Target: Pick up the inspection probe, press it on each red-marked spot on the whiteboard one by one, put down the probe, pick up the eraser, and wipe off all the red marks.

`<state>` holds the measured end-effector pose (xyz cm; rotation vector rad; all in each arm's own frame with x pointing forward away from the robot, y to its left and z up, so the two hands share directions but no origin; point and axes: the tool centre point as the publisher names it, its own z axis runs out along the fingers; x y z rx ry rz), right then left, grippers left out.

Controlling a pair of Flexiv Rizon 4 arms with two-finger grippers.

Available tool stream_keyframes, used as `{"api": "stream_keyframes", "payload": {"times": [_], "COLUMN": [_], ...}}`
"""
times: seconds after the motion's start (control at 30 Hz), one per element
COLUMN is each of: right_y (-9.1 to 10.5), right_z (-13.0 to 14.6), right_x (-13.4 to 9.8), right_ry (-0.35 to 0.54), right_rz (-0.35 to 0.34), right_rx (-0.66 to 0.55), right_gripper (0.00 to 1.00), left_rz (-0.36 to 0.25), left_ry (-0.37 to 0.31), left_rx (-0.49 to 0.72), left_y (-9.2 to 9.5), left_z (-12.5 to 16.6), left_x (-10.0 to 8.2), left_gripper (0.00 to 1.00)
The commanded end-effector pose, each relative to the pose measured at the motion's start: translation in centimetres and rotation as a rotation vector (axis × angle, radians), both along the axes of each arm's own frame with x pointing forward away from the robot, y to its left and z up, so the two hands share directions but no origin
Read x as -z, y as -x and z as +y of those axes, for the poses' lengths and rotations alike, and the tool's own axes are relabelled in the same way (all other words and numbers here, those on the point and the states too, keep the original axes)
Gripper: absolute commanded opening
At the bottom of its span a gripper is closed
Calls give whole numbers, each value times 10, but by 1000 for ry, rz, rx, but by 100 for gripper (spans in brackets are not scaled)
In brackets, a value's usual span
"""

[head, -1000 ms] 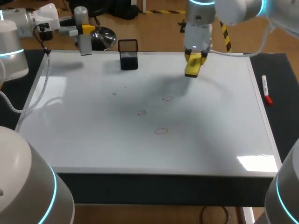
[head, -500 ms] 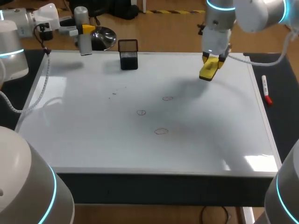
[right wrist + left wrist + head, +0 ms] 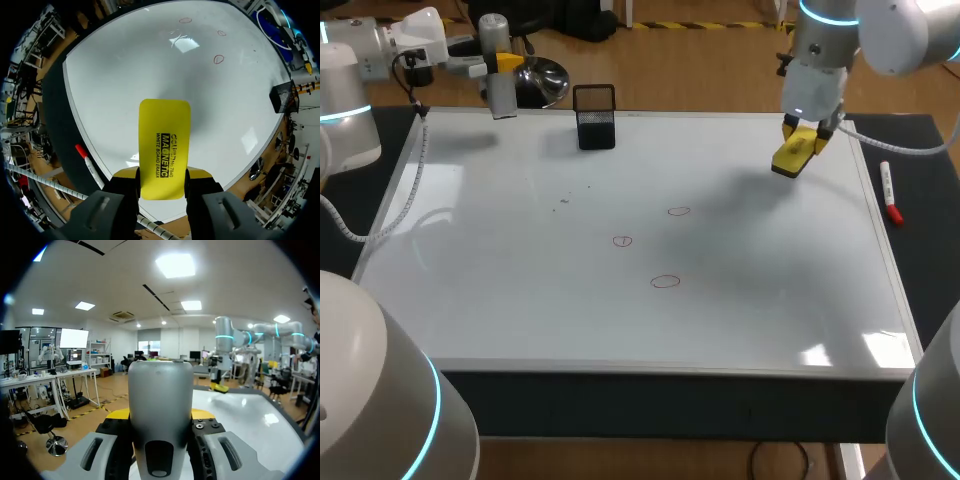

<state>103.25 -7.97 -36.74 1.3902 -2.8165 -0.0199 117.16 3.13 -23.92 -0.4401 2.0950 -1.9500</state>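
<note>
Three red marks (image 3: 623, 241) showing, one whiteboard (image 3: 520, 300), one yellow eraser (image 3: 795, 155), one grey probe (image 3: 502, 98), one black mesh holder (image 3: 595, 120), and there's one marker (image 3: 888, 190) (red cap).

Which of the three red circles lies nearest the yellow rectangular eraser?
The rearmost, rightmost red circle; the other two lie nearer the front edge.

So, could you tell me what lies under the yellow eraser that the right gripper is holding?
Only bare whiteboard shows beneath the eraser in the right gripper; the red marks lie well away. In the right wrist view, the patch directly behind the eraser is covered.
</note>
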Motion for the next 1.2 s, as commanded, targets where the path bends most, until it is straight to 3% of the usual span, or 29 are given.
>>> {"api": "stream_keyframes", "payload": {"times": [0.03, 1.2], "right_y": [1, 6], "right_z": [-12, -19], "right_x": [3, -1], "right_ry": [-10, 14], "right_rz": [5, 4], "right_rx": [8, 28], "right_gripper": [0, 0], "left_rz": [-2, -2], "left_ry": [-2, -2], "left_rx": [-5, -5], "left_y": [2, 2], "left_z": [-1, -1], "left_x": [-2, -2], "left_gripper": [0, 0]}}
